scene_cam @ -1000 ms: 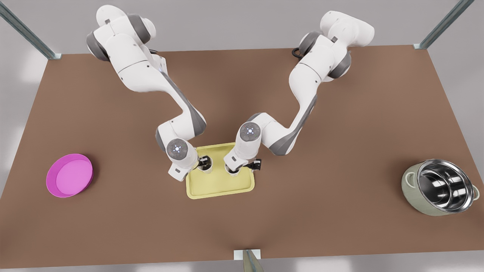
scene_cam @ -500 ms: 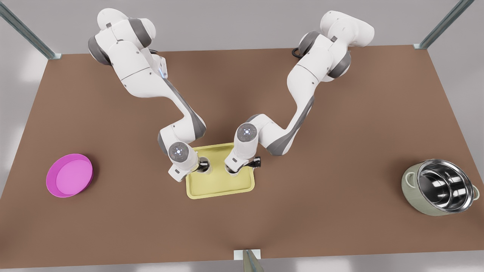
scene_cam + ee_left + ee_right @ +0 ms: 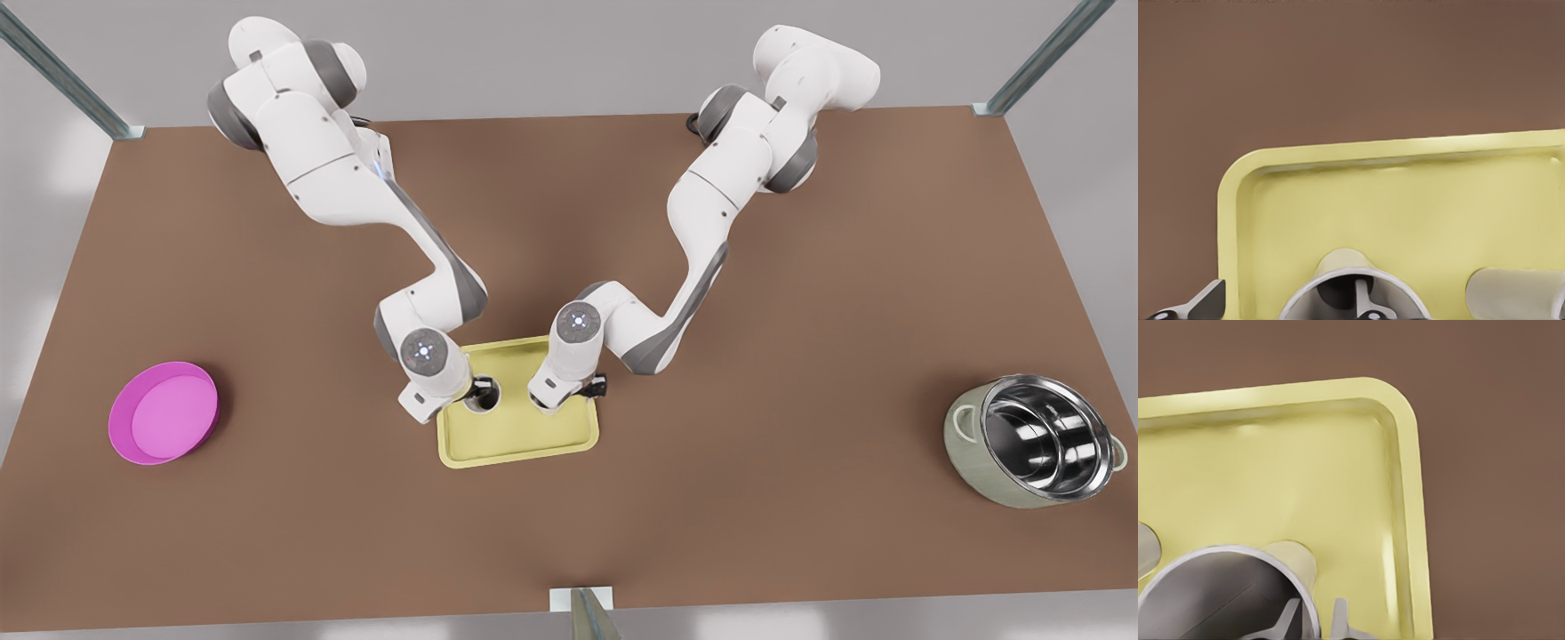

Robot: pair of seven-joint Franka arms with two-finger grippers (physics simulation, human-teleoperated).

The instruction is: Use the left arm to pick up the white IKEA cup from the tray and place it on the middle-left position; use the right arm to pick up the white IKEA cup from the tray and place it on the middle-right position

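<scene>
The pale yellow tray (image 3: 524,442) lies mid-table with two white cups on it. My left gripper (image 3: 477,389) hangs over the cup (image 3: 487,401) on the front view's left. In the left wrist view that cup's (image 3: 1338,267) wall stands between the wide-apart fingers (image 3: 1205,303) of the open gripper (image 3: 1285,308), and the other cup (image 3: 1511,293) lies beside it. My right gripper (image 3: 553,398) is down on the second cup (image 3: 544,407), largely hidden under the wrist. The right wrist view shows the gripper (image 3: 1315,621) shut on this cup's (image 3: 1218,587) wall, near the tray's corner (image 3: 1405,413).
A pink round bowl (image 3: 164,412) sits far to the front view's left. On the far right stands a steel-lined grey-green pot (image 3: 1036,440). Bare brown table (image 3: 569,533) surrounds the tray on all sides.
Both wrists have sunk lower over the tray onto their cups. The right arm's elbow drew in toward the front view's left. The cups and tray have stayed in place.
</scene>
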